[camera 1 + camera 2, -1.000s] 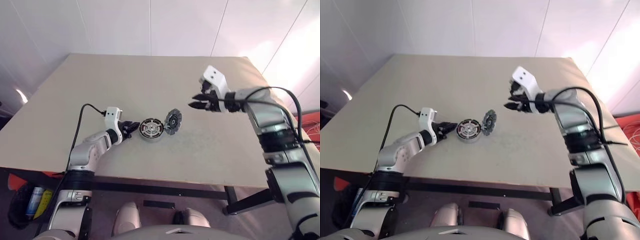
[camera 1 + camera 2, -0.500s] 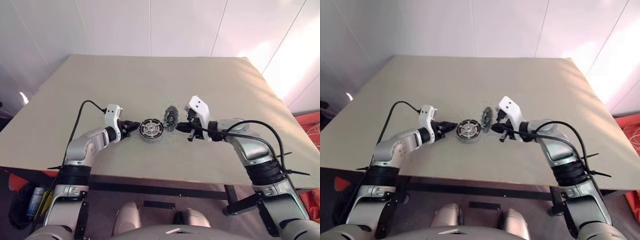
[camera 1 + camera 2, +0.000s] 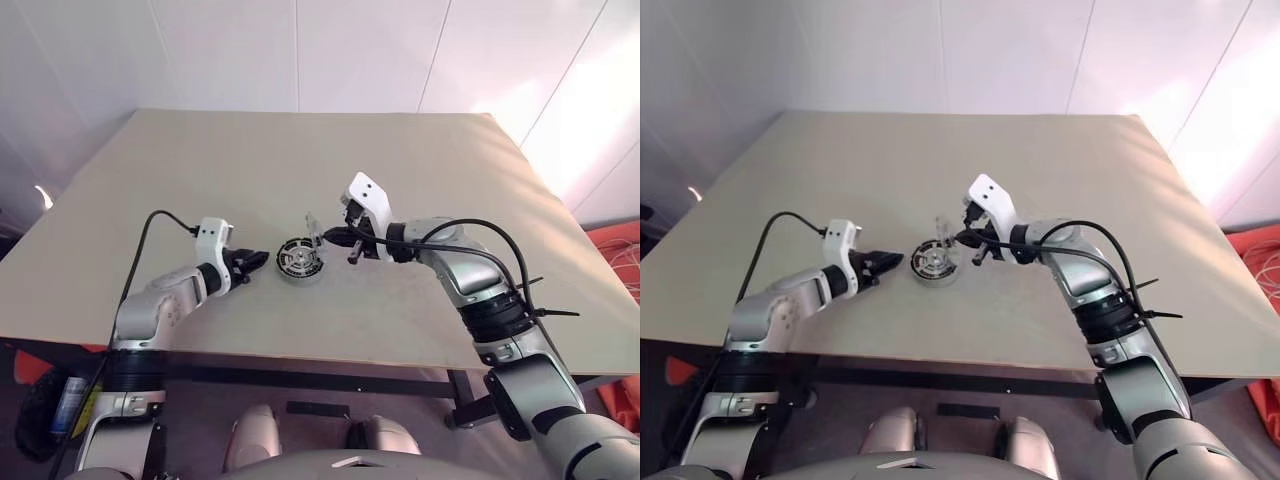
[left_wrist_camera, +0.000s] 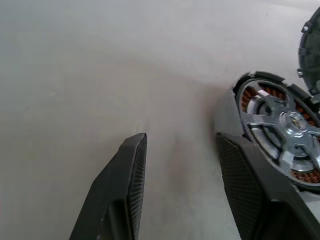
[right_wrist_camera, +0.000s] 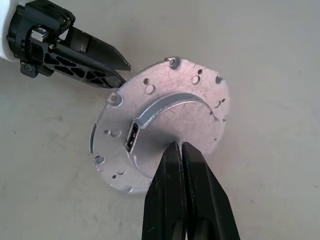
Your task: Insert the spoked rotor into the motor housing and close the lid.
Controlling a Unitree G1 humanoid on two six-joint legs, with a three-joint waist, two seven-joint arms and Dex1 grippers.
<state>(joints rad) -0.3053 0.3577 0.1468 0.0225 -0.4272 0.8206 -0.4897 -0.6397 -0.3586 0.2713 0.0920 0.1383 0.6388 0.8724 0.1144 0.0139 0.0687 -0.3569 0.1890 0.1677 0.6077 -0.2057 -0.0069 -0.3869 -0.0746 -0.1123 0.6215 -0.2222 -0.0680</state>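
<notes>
My right gripper (image 5: 178,146) has its two fingers pressed flat together, holding nothing, with the tips against the silvery outer face of the lid (image 5: 165,120). That lid stands tilted over the motor housing (image 3: 300,259), hinged at the housing's edge and partly raised, and its silvery back with small holes and a little socket faces my right wrist. The spoked rotor (image 4: 286,132) sits inside the housing, its silvery spokes and hub level within the ring of copper windings. My left gripper (image 4: 180,165) is just beside the housing on the side away from the lid's hinge, fingers spread apart with nothing between them, one finger (image 4: 250,185) close against the housing's wall, whether touching I cannot tell. The housing rests on the table (image 3: 250,170), near its front middle.
</notes>
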